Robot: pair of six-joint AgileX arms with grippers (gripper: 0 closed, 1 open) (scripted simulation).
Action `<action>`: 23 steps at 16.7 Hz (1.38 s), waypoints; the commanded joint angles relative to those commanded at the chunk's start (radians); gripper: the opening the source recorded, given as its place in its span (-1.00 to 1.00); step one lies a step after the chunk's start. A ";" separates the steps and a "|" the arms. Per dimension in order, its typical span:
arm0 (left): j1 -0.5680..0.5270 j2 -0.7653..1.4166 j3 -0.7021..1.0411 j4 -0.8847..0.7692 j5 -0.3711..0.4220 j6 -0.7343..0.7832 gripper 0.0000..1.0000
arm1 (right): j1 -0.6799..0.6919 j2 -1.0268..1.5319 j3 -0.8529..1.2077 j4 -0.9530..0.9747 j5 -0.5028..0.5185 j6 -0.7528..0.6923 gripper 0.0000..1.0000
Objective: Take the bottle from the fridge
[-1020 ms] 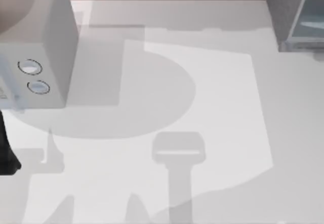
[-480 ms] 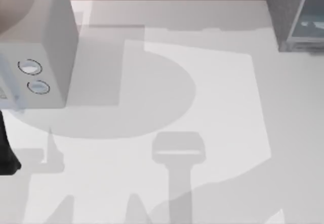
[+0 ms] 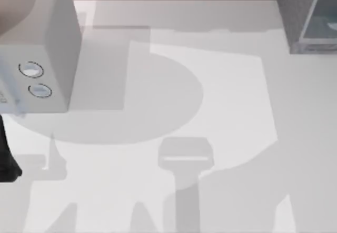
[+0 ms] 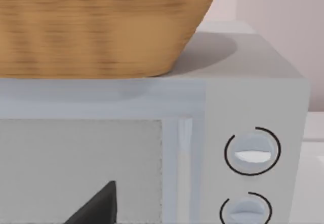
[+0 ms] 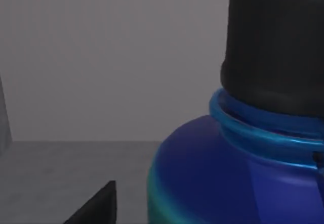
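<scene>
White tabletop (image 3: 226, 96) spreads across the top view, crossed by grey shadows. At its left edge stands a lighter grey box with two round dials (image 3: 45, 43), and a bit of the left arm (image 3: 6, 162) shows dark just below it. The fridge (image 3: 305, 14) stands at the far right corner, with its pale glass panel facing the table.

From the left wrist view, that dialled box (image 4: 253, 133) is close ahead, with a woven basket (image 4: 101, 27) resting on its top. One dark fingertip (image 4: 98, 206) shows, so I cannot tell how the left gripper stands.

From the right wrist view, the bottle (image 5: 228, 178) looms very near, dark cap (image 5: 276, 47) upright, against dim grey walls. Whether the right gripper grips it I cannot tell.
</scene>
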 joint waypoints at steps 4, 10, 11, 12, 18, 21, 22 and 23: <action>0.000 0.000 0.000 0.000 0.000 0.000 1.00 | 0.000 0.001 0.001 -0.001 0.000 0.000 1.00; 0.000 0.000 0.000 0.000 0.000 0.000 1.00 | 0.000 0.001 0.001 -0.001 0.000 0.000 0.10; 0.000 0.000 0.000 0.000 0.000 0.000 1.00 | 0.000 0.001 0.001 -0.001 0.000 0.000 -0.06; 0.000 0.000 0.000 0.000 0.000 0.000 1.00 | 0.000 0.001 0.001 -0.001 0.000 0.000 -0.21; 0.000 0.000 0.000 0.000 0.000 0.000 1.00 | 0.000 0.001 0.001 -0.001 0.000 0.000 -1.00; 0.000 0.000 0.000 0.000 0.000 0.000 1.00 | 0.000 0.001 0.001 -0.001 0.000 0.000 -1.00; 0.000 0.000 0.000 0.000 0.000 0.000 1.00 | 0.000 0.001 0.001 -0.001 0.000 0.000 -1.00; 0.000 0.000 0.000 0.000 0.000 0.000 1.00 | 0.000 0.001 0.001 -0.001 0.000 0.000 -1.00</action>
